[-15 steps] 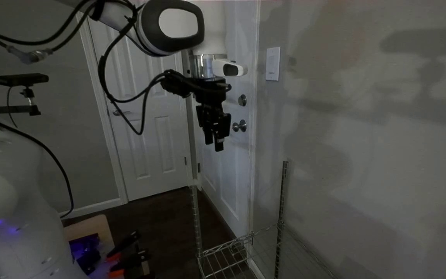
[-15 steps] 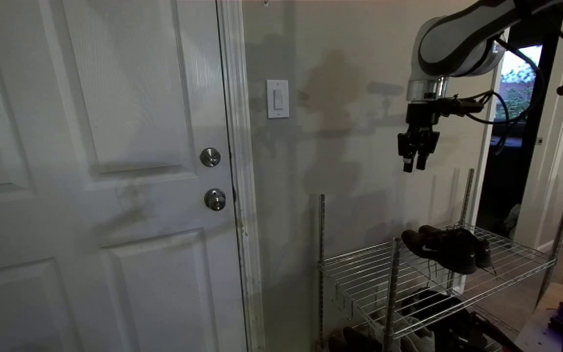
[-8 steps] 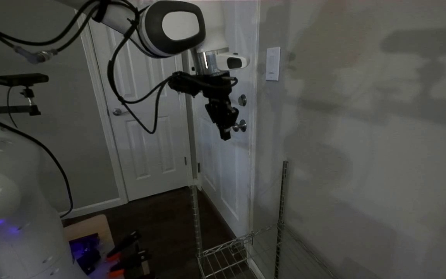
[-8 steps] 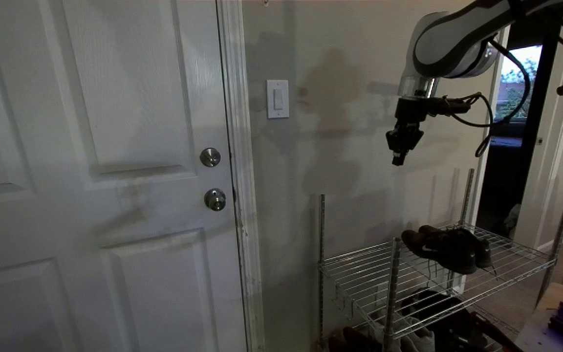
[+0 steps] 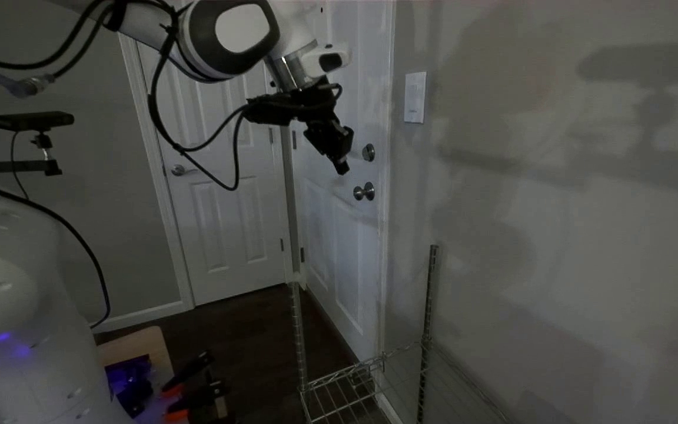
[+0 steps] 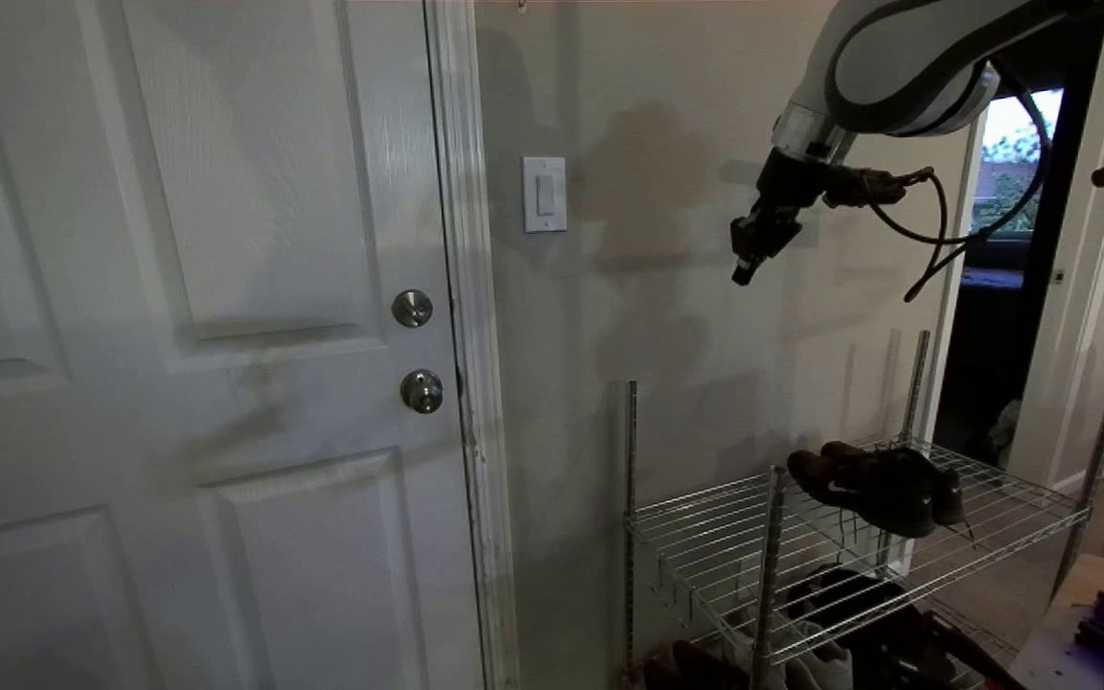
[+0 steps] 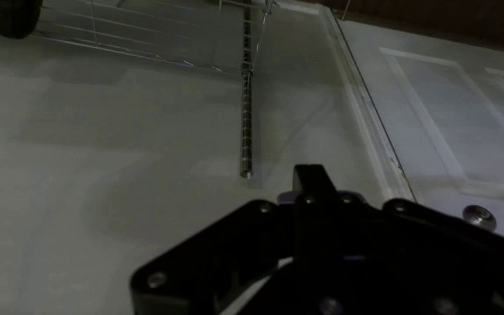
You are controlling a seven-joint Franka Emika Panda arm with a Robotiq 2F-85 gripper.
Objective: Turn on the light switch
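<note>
- White upright rectangular light switch [image 6: 545, 195], greyer raised paddle [image 6: 545, 195] at centre.
- Mounted on wall [image 6: 552, 326], beside door frame [image 6: 471, 287].
- Claw [image 6: 743, 275]: tips together, nothing held; well apart from light switch.

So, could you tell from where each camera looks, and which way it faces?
An exterior view: seems set near the arm; looks along the wall toward two doors; arm and gripper show.
An exterior view: seems opposite that wall, facing it, one of those doors and the rack; arm and gripper at upper right.
Wrist view: behind the gripper, facing wall, rack and door; upside down, floor on top; only gripper shows.
Shared: the light switch shows in both exterior views; the wall in all three.
</note>
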